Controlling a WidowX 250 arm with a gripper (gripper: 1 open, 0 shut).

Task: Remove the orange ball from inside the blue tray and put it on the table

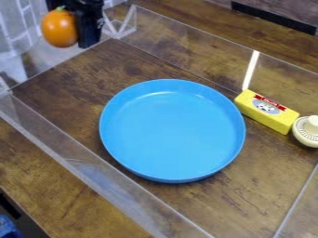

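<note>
The orange ball (58, 28) hangs in the air at the top left, above the far-left part of the table (74, 88). My gripper (74, 30) is shut on the orange ball, its dark fingers (89, 26) pressed against the ball's right side. The blue tray (173, 129) lies empty in the middle of the table, well to the right of and below the ball in the picture.
A small yellow box (267, 111) and a round cream object (308, 131) sit right of the tray. Clear acrylic walls (74, 158) border the table at the front left and along the back.
</note>
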